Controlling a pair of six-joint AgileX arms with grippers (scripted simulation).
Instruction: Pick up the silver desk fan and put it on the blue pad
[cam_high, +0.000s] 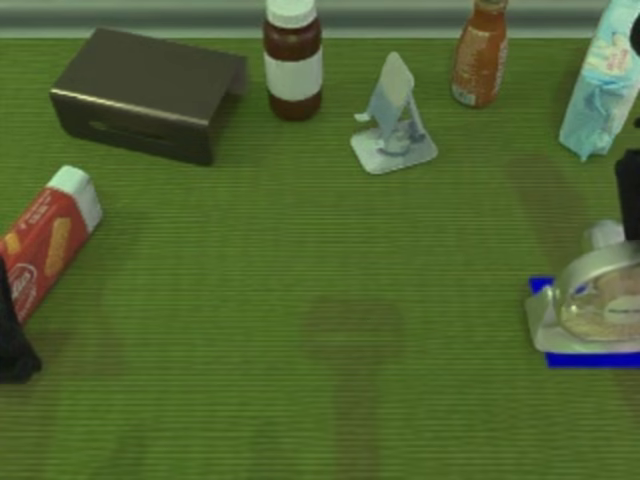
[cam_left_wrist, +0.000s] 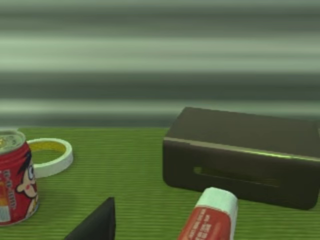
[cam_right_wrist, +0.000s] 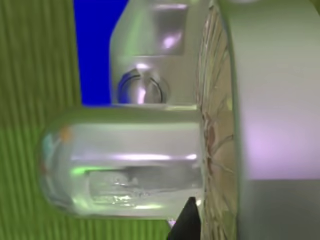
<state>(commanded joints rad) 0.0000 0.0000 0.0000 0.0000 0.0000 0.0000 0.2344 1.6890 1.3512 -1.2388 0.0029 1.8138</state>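
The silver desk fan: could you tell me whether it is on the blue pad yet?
On it: the silver desk fan covers most of the blue pad, whose edges show around the base. The right gripper holds it.

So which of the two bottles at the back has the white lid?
The dark brown jar with the white band, beside the dark box. The orange sauce bottle further right has a reddish-brown top instead.
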